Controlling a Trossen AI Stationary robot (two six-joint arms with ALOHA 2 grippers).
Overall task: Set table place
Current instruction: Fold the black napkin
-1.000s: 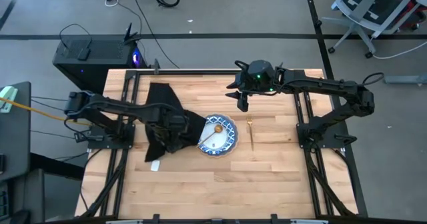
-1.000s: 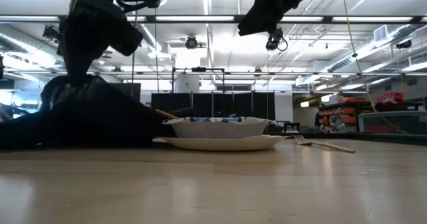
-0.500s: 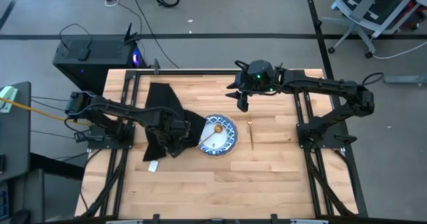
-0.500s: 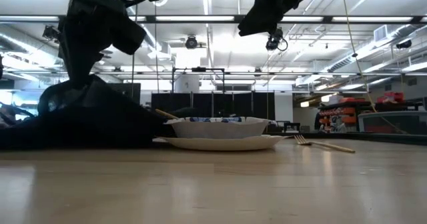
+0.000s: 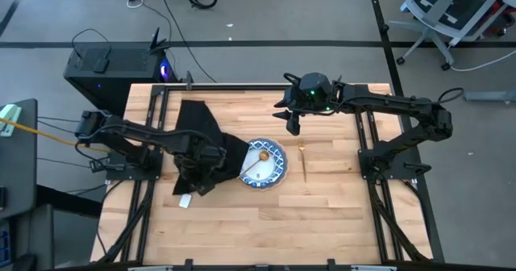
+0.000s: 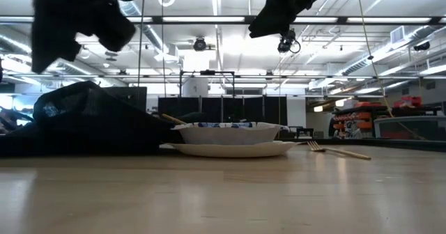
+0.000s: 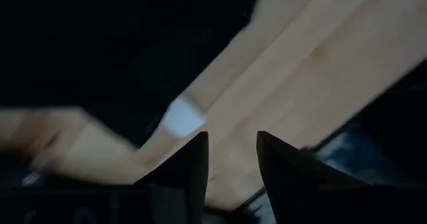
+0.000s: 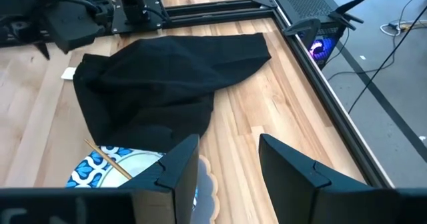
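Observation:
The black napkin (image 5: 201, 130) lies heaped on the table (image 5: 322, 214), left of the plate (image 6: 230, 149); its near right part reaches the plate's edge, and a white tag (image 7: 183, 115) shows by its near corner. The blue-and-white dish (image 5: 266, 163) sits on the plate with the gold spoon (image 8: 110, 159) resting in it. The gold fork (image 5: 304, 160) lies flat on the table, right of the plate. My left gripper (image 7: 231, 161) hangs open above the napkin's near end, clear of it (image 6: 49, 49). My right gripper (image 5: 293, 126) waits open above the table, beyond the fork.
Black rails (image 5: 153, 126) run along the table's left and right sides where the arm bases stand. Bare wood stretches across the whole near half of the table. A black box (image 5: 113, 65) stands off the table's far left corner.
My left gripper has opened and let go of the napkin, then risen and drawn back a little toward the table's near left. The napkin stays heaped on the table where it was set down.

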